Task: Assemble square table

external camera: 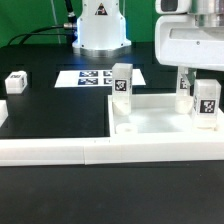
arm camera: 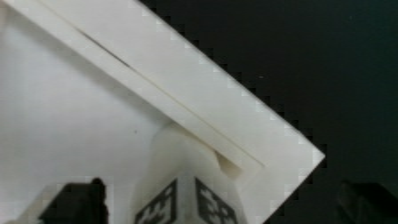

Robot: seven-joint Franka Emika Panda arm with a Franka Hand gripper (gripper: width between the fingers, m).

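**Entry: my station, 1 moment, places on the exterior view's clock face**

1. Gripper point(arm camera: 221, 192): mine. It is spread wide, with the dark fingers point(arm camera: 75, 200) on either side of leg 1 and a gap showing on each side. It grips nothing.
2. Slab point(external camera: 160, 118): white, square, with a raised rim. It lies flat on the black table point(external camera: 50, 112) at 4 o'clock, and its near edge is just behind the wall.
3. Leg 1 point(external camera: 207, 102): a white block with a tag facing the camera. It is upright at the slab's 3 o'clock side, directly under my gripper. In the wrist view it sits just beside a corner of the slab. I cannot tell whether its foot is seated.
4. Leg 2 point(external camera: 121, 83): tagged and upright at the slab's 10 o'clock corner, just beside the marker board.
5. Leg 3 point(external camera: 15, 82): a small tagged block on the table at 9 o'clock, well apart from the slab.
6. Marker board point(external camera: 92, 77): flat on the table toward 12 o'clock, between the base and the slab.
7. Wall point(external camera: 60, 150): long, low and white, running across at 6 o'clock.
8. Base point(external camera: 100, 25): white, at 12 o'clock.
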